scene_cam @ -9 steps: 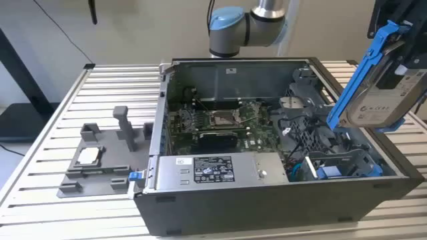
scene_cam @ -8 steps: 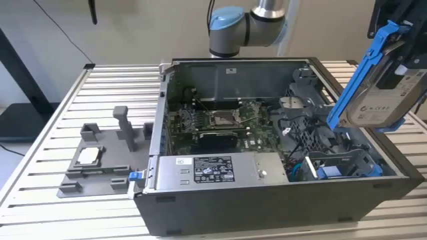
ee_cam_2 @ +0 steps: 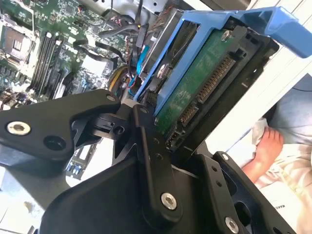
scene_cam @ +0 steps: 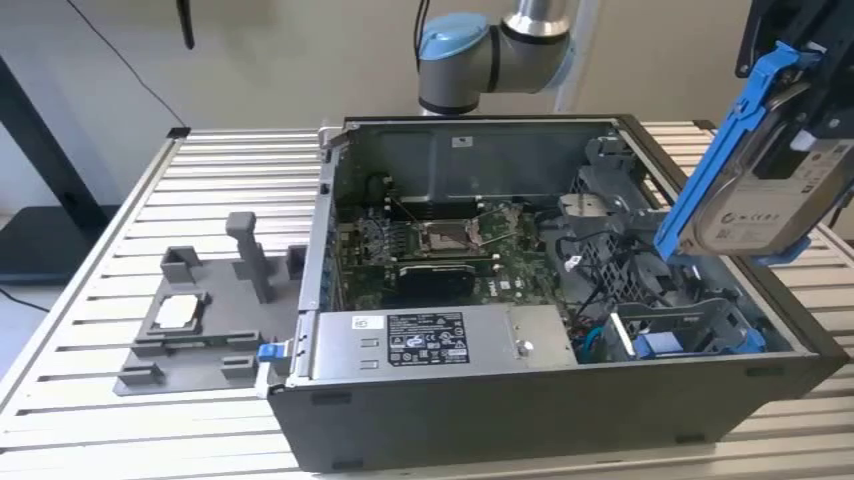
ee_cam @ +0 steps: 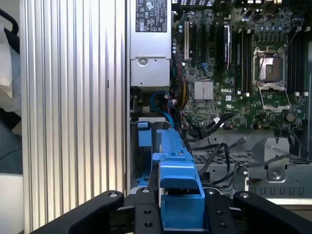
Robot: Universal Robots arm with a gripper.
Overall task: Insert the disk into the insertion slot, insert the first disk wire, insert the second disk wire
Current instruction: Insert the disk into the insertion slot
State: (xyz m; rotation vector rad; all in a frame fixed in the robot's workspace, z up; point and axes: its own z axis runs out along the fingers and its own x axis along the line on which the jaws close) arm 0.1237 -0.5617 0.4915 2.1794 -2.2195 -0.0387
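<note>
**Fig. Materials and surface finishes at the open computer case.**
The disk (scene_cam: 774, 195), at the exterior view's right, is dull grey metal with a white paper label, framed by a smooth, bright blue plastic carrier (scene_cam: 721, 150). In the second wrist view its other face is a green circuit board (ee_cam_2: 195, 92). The gripper (ee_cam: 180, 212) has matt black links with bright metal screws. The insertion slot (scene_cam: 683, 335) is grey sheet metal with blue plastic fittings. The case (scene_cam: 534, 420) is matt dark grey. The table (scene_cam: 147, 445) is ribbed, satin pale metal.

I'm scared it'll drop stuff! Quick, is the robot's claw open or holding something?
Gripper: shut on the disk, holding it in the air over the open computer case.
</note>
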